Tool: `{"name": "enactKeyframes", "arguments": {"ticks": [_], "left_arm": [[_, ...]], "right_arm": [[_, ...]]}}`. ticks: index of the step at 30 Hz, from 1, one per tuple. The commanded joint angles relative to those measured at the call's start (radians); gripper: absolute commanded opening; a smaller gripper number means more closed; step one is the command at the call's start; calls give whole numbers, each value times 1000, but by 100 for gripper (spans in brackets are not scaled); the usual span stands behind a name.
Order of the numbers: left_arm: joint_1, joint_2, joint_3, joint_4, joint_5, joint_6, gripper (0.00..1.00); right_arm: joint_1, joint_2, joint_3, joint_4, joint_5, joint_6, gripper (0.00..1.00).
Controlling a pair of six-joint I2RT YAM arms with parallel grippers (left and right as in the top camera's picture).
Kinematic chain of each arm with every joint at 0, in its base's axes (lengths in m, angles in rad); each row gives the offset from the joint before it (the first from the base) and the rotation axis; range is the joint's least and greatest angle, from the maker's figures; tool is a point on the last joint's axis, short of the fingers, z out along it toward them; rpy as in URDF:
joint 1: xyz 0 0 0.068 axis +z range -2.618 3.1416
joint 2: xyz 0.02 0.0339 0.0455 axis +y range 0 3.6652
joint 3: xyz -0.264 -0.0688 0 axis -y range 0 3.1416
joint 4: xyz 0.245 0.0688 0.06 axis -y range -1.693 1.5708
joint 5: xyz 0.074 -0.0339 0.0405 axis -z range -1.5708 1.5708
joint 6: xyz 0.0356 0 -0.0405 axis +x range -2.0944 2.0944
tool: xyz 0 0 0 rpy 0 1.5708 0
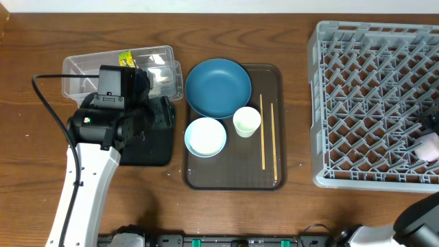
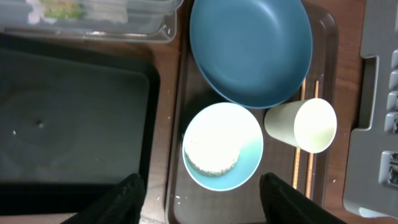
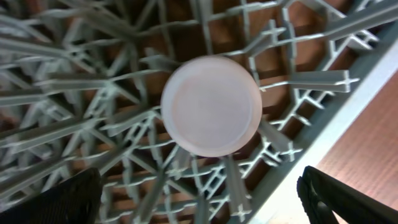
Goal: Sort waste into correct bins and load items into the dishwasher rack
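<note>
Seen from overhead, the black tray (image 1: 158, 145) is largely covered by the left arm (image 1: 89, 171), and the clear tub (image 1: 79, 72) partly so. The rack (image 1: 319, 137) is cut off by the right edge. In the left wrist view, the wrapper (image 2: 59, 9) is blurred and cropped.

White left arm (image 1: 74, 195) with black wrist housing (image 1: 113, 103), black cable (image 1: 46, 101) and black fingers (image 2: 121, 200).

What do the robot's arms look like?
The left arm has a long white section topped by blocky black parts, with a tiny green light and a thin black cable looping off it. Its fingers are black and chunky. The right arm shows only as a dark shape and a white part, with black fingers too.
</note>
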Motion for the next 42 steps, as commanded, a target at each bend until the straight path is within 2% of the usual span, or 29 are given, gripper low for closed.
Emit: {"name": "enactKeyframes", "arguments": {"ticks": [1,5,9,18,26,30,33,35,36,37,42], "left_arm": [[0,3,7,18,-9,6,64],[-34,8,7,56,-8,6,64],[-112,35,7,125,-9,6,64],[-309,256,7,277,-9,6,64],[-411,461,7,389,-9,6,62],[-439,530,7,409,-9,5,48],[-453,558,7,406,-9,5,42],[-460,566,7,404,-9,6,26],[-463,566,7,404,-8,5,11],[-463,565,7,404,-8,5,6],[-454,511,8,385,10,-6,6]], "right_arm": [[1,-108,24,-8,-119,4,99],[47,-199,24,-42,-249,-49,98],[148,-262,24,-115,-280,-92,97],[433,-282,23,-237,-202,-156,97],[509,-282,23,-240,-159,-156,97],[509,-282,22,-240,-159,-156,97],[509,-282,22,-240,-159,-156,97],[509,-282,22,-240,-159,-156,97],[509,-282,22,-240,-159,-156,97],[509,-282,22,-240,-159,-156,97],[509,-282,21,-244,-118,-156,98]]}}
